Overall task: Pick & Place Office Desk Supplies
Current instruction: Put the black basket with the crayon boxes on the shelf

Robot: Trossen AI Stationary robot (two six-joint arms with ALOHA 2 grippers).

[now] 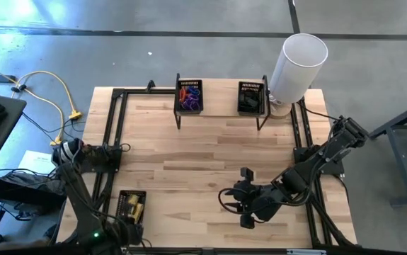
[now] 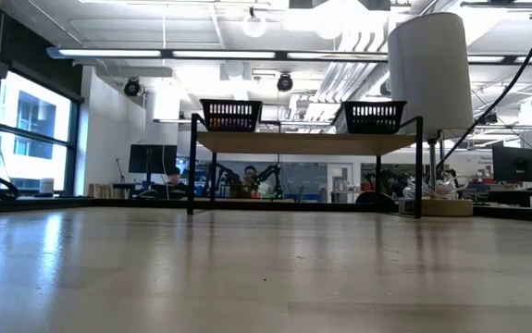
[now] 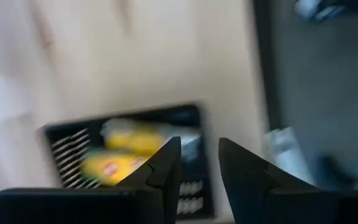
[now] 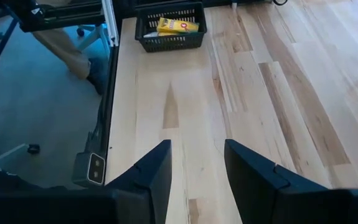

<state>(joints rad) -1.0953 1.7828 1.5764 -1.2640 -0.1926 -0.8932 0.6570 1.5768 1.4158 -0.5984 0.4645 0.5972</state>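
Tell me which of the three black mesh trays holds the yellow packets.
The tray at the table's near-left corner, beside the left arm, holds the yellow packets. The other two sit raised on the far shelf: one holds coloured loops, the other dark pieces.

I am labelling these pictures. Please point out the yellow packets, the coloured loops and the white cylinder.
yellow packets [image 4: 177,25]: right wrist view, top face.
coloured loops [image 1: 190,96]: high view, middle of the pile.
white cylinder [image 1: 296,67]: high view, side wall.

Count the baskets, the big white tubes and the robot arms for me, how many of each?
Black mesh baskets: 3
White tubes: 1
Robot arms: 2
Total: 6
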